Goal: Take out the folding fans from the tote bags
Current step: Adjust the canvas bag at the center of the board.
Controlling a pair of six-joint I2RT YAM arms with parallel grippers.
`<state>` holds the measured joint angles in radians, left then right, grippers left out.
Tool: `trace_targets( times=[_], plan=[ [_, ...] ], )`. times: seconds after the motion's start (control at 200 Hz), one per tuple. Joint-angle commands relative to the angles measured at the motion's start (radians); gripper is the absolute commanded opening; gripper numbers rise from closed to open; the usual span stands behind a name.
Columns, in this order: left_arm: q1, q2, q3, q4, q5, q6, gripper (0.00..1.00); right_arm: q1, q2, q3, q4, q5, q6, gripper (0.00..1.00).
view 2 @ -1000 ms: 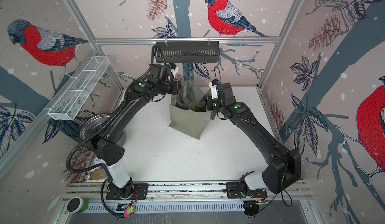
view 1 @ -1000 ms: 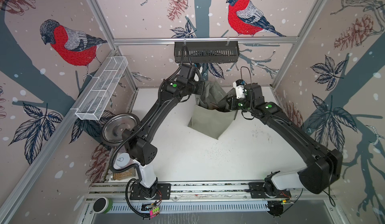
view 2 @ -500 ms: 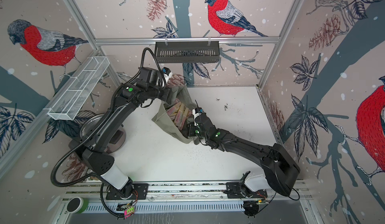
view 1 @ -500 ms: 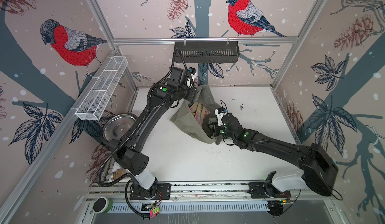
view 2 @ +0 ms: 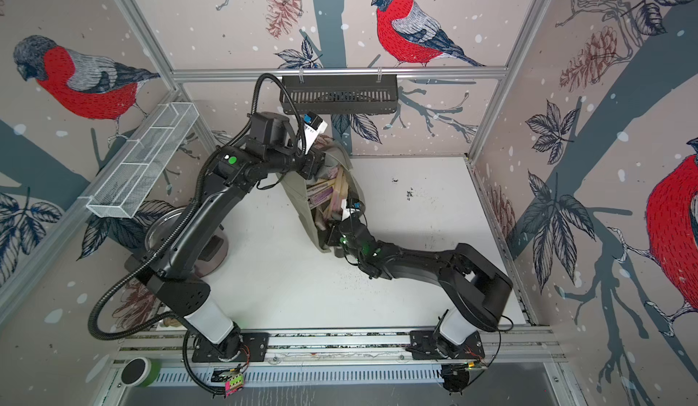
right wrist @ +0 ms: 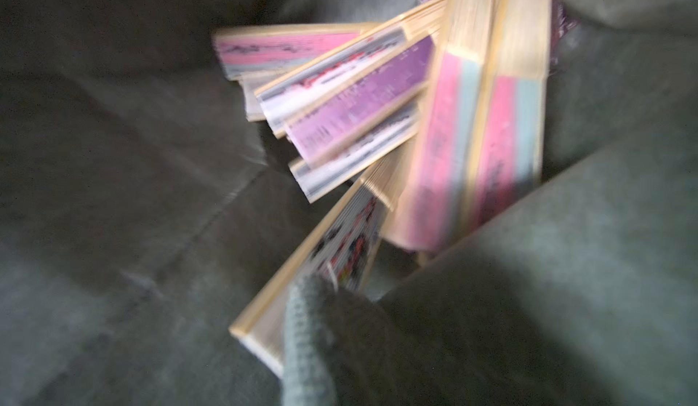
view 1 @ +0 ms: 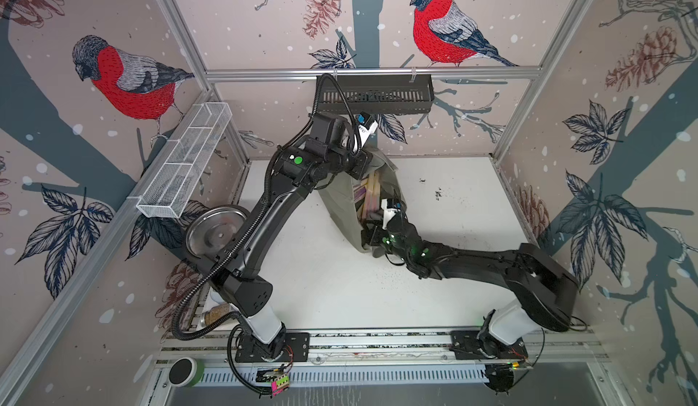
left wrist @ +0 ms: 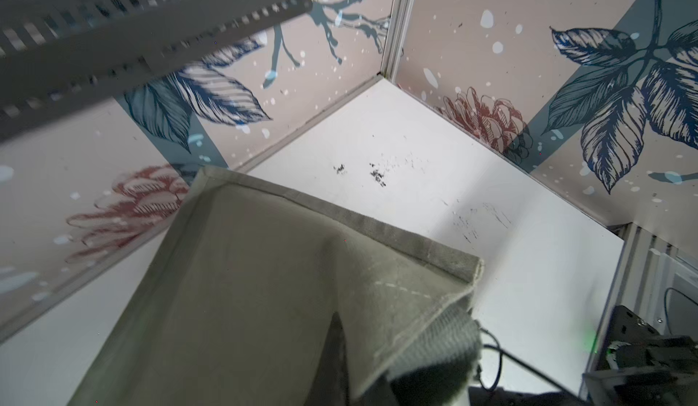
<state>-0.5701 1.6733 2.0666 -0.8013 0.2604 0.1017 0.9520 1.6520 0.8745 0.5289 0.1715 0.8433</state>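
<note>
Tote bag [view 1: 340, 204] tipped over since; right arm [view 1: 472, 263] stretched low.

The left gripper [view 1: 360, 163] is lifting its edge of the olive tote bag [view 1: 340, 202] toward the black basket [view 1: 374, 94], while the right gripper [view 1: 372, 235] is dragging the opposite edge toward the near side. The tote bag, upright a second ago, is tipping and stretching open, exposing the folding fans [view 1: 368, 196] inside.
</note>
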Motion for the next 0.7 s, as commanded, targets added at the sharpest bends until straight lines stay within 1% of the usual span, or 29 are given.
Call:
trace_targets(
  times=[0.0,0.055,0.1,0.195,0.255,0.31,0.355,0.405,0.445,0.495,0.555,0.62,0.655,0.695],
  plan=[
    [-0.027,-0.034,0.013,0.083,0.064,0.091,0.00,0.029,0.137,0.140,0.084,-0.022,-0.044,0.01],
    [-0.033,-0.069,-0.059,0.098,0.034,0.099,0.00,0.031,0.194,0.199,0.065,-0.045,-0.013,0.00],
    [-0.032,-0.112,-0.176,0.138,0.004,0.098,0.00,0.034,0.215,0.196,0.078,-0.057,0.010,0.00],
    [-0.031,-0.224,-0.501,0.262,-0.079,0.104,0.00,0.046,0.235,0.109,0.137,-0.025,0.019,0.01],
    [-0.031,-0.291,-0.679,0.346,-0.115,0.092,0.00,0.044,0.259,0.067,0.152,-0.033,0.019,0.01],
    [-0.033,-0.352,-0.809,0.424,-0.147,0.085,0.00,0.038,0.275,0.029,0.174,-0.055,0.032,0.01],
    [-0.032,-0.392,-0.881,0.485,-0.183,0.059,0.00,0.039,0.281,-0.014,0.206,-0.067,0.033,0.02],
    [-0.033,-0.420,-0.915,0.503,-0.210,0.040,0.00,0.038,0.276,-0.050,0.223,-0.062,0.036,0.03],
    [-0.033,-0.432,-0.920,0.502,-0.227,0.029,0.00,0.038,0.269,-0.075,0.236,-0.062,0.037,0.07],
    [-0.032,-0.440,-0.917,0.500,-0.226,0.018,0.00,0.039,0.252,-0.098,0.242,-0.068,0.037,0.18],
    [-0.033,-0.438,-0.902,0.492,-0.190,0.006,0.00,0.040,0.228,-0.124,0.240,-0.073,0.037,0.29],
    [-0.034,-0.424,-0.885,0.478,-0.142,0.000,0.00,0.042,0.194,-0.162,0.237,-0.089,0.026,0.45],
    [-0.035,-0.418,-0.880,0.467,-0.129,0.009,0.00,0.042,0.168,-0.187,0.234,-0.098,0.016,0.51],
    [-0.043,-0.414,-0.879,0.458,-0.144,0.021,0.00,0.042,0.135,-0.220,0.237,-0.097,-0.006,0.56]
  ],
)
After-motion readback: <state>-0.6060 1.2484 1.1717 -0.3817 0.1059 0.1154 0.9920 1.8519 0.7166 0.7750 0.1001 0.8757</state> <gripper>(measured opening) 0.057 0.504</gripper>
